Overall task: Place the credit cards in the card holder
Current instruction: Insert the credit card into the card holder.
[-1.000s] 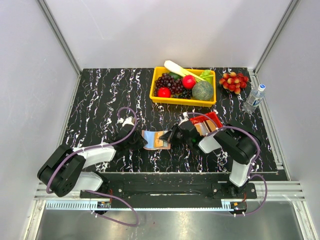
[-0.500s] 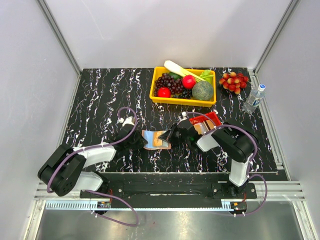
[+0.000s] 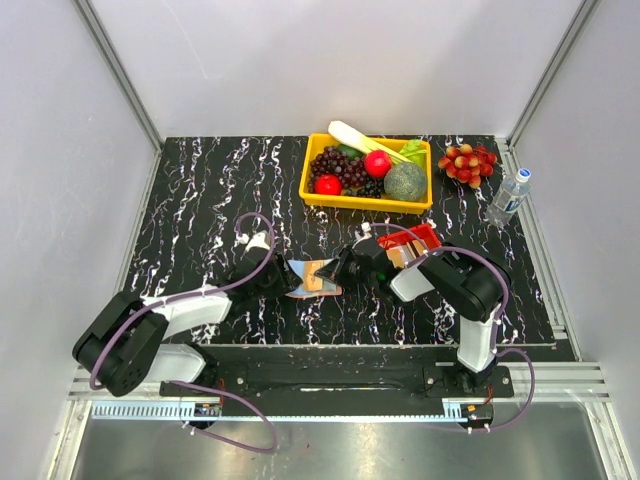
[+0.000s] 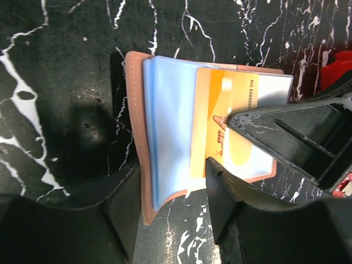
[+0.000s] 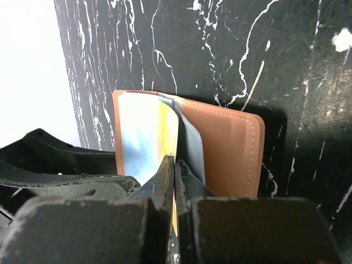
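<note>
The card holder [image 3: 312,277] is a salmon-pink wallet that lies open on the black marbled table between the two grippers. Its pale blue lining [image 4: 170,121] faces up. My right gripper [image 5: 175,165] is shut on a gold credit card [image 4: 220,110] and holds it edge-on, partly inside the wallet's slot. It also shows in the top view [image 3: 342,270]. My left gripper [image 4: 171,184] is open. Its fingers straddle the wallet's near edge, and one fingertip [image 4: 214,176] rests on the lining by the card. A tan card [image 3: 404,256] lies in the red tray.
The red tray [image 3: 425,236] sits just behind my right arm. A yellow basket [image 3: 360,203] of fruit and vegetables stands at the back. A bunch of red grapes [image 3: 467,162] and a water bottle [image 3: 509,196] are at the back right.
My right gripper has moved a little to the left with the gold card, pushing it further into the wallet. The wallet's left flap has risen slightly. The left arm has hardly moved.
</note>
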